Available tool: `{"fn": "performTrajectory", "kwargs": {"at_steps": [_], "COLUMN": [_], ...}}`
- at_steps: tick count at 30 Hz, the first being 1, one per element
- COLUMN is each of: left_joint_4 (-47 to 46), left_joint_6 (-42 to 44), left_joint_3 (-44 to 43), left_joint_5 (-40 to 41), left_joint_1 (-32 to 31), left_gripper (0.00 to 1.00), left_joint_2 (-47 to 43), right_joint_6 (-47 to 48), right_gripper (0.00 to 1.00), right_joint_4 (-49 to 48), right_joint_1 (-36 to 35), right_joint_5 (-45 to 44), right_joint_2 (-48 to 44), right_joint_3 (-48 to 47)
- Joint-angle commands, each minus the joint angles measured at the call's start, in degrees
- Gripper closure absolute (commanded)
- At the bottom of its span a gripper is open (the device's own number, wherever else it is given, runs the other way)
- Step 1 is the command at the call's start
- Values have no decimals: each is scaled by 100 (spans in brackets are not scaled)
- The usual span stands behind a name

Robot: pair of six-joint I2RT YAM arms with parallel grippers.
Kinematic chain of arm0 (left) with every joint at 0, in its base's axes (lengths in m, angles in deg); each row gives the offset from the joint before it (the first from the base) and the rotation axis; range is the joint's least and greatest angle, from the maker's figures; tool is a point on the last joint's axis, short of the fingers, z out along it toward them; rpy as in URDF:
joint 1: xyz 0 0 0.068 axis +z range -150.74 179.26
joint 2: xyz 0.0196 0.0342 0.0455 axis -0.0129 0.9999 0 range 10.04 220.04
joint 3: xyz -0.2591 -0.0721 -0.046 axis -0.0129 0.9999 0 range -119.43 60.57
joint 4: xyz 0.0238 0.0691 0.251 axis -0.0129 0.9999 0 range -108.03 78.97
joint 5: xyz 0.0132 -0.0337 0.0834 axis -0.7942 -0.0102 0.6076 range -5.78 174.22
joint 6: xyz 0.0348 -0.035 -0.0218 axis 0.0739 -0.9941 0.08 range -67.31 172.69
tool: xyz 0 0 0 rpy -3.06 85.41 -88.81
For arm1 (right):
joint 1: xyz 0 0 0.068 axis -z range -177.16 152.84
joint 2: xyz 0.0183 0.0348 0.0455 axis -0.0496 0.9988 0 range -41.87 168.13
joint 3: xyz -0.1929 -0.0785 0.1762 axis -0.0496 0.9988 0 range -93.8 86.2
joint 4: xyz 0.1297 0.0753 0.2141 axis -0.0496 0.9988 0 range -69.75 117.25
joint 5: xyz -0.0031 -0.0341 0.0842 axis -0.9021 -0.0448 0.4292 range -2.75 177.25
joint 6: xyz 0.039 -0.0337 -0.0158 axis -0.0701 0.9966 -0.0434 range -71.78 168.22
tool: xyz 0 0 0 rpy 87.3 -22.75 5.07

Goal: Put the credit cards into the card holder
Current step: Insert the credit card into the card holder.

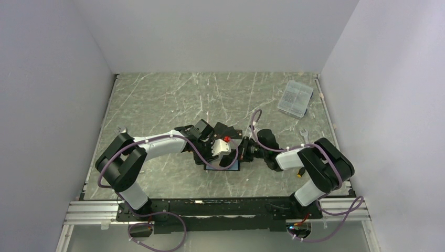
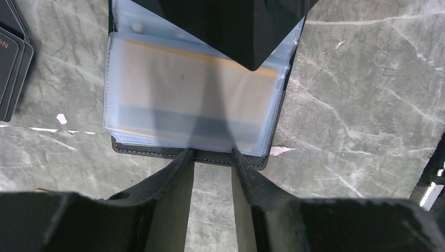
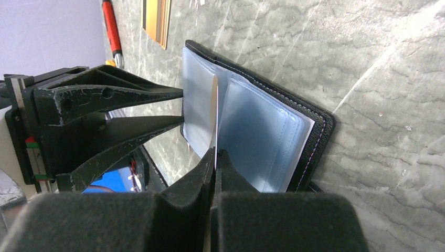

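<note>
Pinching a thin pale sheet (image 3: 214, 113) edge-on (card or sleeve, we cannot tell), the right gripper (image 3: 215, 155) is fully closed. The left gripper (image 2: 212, 152), part-open and holding nothing, braces its tips on the open card holder (image 2: 294, 105) mid-table. We judge this the insertion step; next calls for sliding squarely into a pocket.

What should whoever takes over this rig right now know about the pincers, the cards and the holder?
Left pincer: open, tips at the edge of the open holder, seemingly steadying it.
Right pincer: shut on a thin card, seen edge-on between the clear sleeves.
Elsewhere: black cards stacked on the table beside the holder; a gold card also lies loose.
Done: holder open, one card going in; I cannot tell whether it is seated.
Left: push it home, release, then load the rest.
</note>
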Motion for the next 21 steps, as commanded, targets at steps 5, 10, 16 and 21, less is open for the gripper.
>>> {"fn": "performTrajectory", "kwargs": {"at_steps": [5,10,16,21], "left_joint_4": [310,307,308,356], "left_joint_6": [51,61,57,83], "left_joint_3": [-2,27,25,49], "left_joint_5": [-23,-22,-21,0], "left_joint_1": [-12,-13,-14,-15], "left_gripper": [64,64,64,64], "left_joint_2": [-81,-105,-115,-125], "right_joint_6": [-41,-118,-126,-11], "right_gripper": [100,100,100,100], "right_joint_4": [-420,-560,-605,-414], "right_joint_1": [-179,-216,-254,-256], "right_joint_5": [-90,-76,-71,-208], "right_joint_2": [294,423,560,481], "right_joint_3": [-75,-91,-187,-233]}}
